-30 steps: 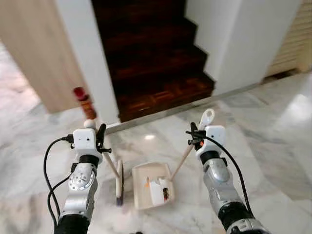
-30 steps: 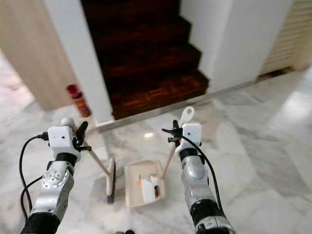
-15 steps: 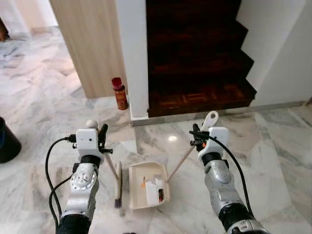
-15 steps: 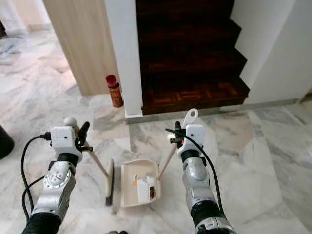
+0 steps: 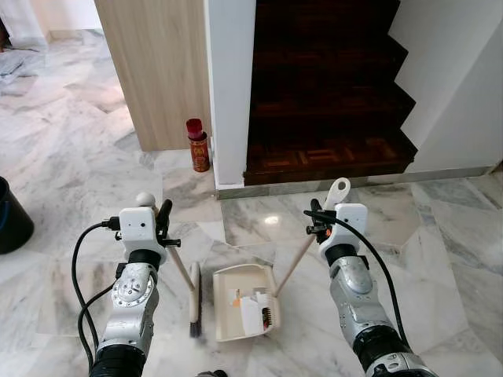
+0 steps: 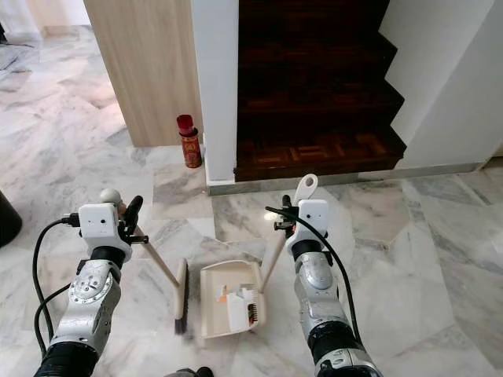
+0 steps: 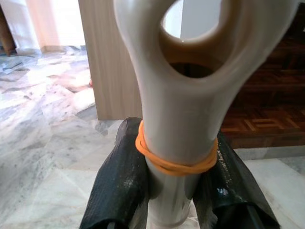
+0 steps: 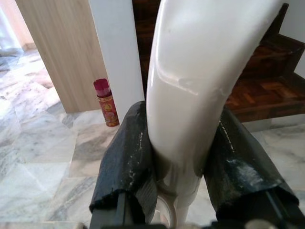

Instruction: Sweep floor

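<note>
Landmark: dustpan (image 5: 245, 302), flat on the marble floor (image 5: 440, 236) between your two arms.

Left gripper (image 5: 164, 224) is pinched on the broom (image 5: 191, 292) handle; in the left wrist view both fingers (image 7: 121, 186) press the cream handle just below an orange rubber band (image 7: 174, 162). Right gripper (image 5: 316, 220) is pinched on the dustpan's handle (image 5: 295, 263); the right wrist view shows its fingers (image 8: 128, 157) clamped on the white stem.

Key relation: broom head stands just left of the dustpan, bristles on the floor, long axis running parallel to the pan's open left edge (across its mouth). The pan's open lip faces the broom head. Litter (image 5: 251, 302) already lies inside the pan, white and orange bits. Judgement: the left arm can send dirt in with a stroke to the right.

View differences: the eye views give the pan, head and a red can (image 5: 196, 145) beyond the pan, by the wall. The wrist views give grip detail, the band, and hide the pan.
</note>
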Controlling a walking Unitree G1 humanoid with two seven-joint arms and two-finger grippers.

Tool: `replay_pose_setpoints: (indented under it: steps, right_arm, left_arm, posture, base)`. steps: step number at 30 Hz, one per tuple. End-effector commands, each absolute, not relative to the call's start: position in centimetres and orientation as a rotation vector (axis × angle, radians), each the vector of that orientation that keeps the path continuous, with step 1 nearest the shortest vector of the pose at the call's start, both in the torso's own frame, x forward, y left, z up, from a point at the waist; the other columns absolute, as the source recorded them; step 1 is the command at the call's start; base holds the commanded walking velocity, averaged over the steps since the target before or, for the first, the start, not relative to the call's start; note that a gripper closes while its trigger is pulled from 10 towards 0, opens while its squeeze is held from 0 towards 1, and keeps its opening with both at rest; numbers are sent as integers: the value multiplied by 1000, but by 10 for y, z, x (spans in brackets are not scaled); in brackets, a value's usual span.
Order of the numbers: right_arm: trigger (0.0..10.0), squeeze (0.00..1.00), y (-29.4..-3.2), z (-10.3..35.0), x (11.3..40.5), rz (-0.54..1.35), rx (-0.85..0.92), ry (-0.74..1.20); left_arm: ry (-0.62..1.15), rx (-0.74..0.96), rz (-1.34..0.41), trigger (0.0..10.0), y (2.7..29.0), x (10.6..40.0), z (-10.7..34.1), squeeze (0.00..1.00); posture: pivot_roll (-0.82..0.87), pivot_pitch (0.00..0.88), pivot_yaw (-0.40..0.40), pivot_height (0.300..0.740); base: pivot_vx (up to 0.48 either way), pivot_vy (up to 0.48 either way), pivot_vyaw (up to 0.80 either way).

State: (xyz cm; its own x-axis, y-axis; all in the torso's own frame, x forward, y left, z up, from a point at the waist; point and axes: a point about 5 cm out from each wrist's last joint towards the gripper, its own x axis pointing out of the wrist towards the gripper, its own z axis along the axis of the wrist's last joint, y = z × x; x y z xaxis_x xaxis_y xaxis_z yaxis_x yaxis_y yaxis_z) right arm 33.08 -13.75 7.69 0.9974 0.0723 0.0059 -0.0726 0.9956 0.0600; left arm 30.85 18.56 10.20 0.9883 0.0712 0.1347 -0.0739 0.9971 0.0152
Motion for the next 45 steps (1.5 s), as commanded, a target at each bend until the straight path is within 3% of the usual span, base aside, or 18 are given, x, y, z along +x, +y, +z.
replay_pose_setpoints:
  steps: [1, 45]
  right_arm:
    - [10000, 0, -139, 88, 336, 66, 67, -49]
    - [10000, 0, -136, 89, 337, 81, 80, -46]
  left_arm:
    - [-177, 29, 70, 10000, 185, 312, 113, 0]
    - [-175, 26, 67, 10000, 184, 313, 113, 0]
  posture:
    - [34, 72, -14, 740]
    - [34, 62, -16, 740]
  base:
    - [0, 349, 0]
    - [0, 351, -147]
